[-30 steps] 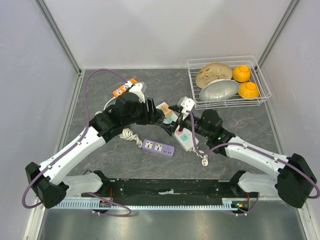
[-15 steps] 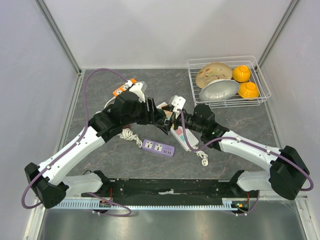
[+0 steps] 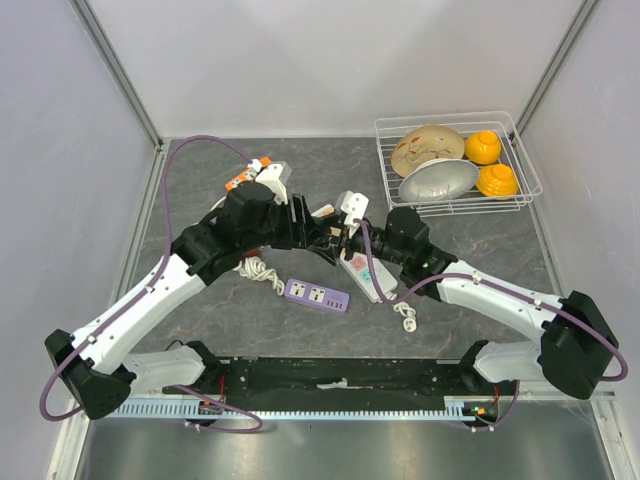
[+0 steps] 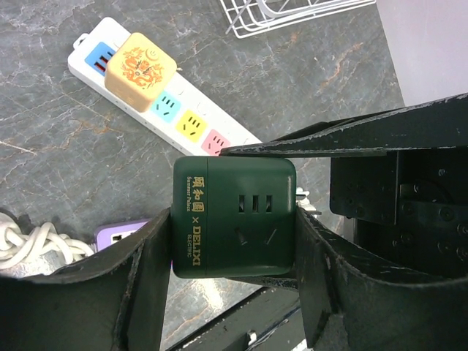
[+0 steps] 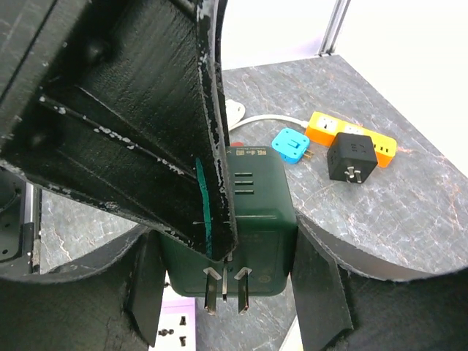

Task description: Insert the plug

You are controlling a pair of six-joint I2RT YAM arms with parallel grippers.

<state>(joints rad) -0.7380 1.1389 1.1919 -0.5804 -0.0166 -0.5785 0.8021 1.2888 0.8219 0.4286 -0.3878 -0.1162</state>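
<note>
1. The left claw is pinching the dark green adapter plug from two opposite sides, with both fingers pressing flat against it.
2. The right claw is squeezing that same plug across its other two sides. So both claws are gripping it at once, with their fingers crossing over each other.
3. The plug is hanging in the air over the middle of the bench and isn't sitting in any socket. Its socket face is pointing at the left wrist camera, and its metal prongs are showing in the right wrist view.
4. The white power strip is lying on the bench beneath it, with a yellow cube adapter plugged in near one end.
5. A purple power strip is lying nearer the arm bases, beside a coiled white cable.
6. An orange power strip, a black adapter and a blue plug are sitting together further off.
</note>
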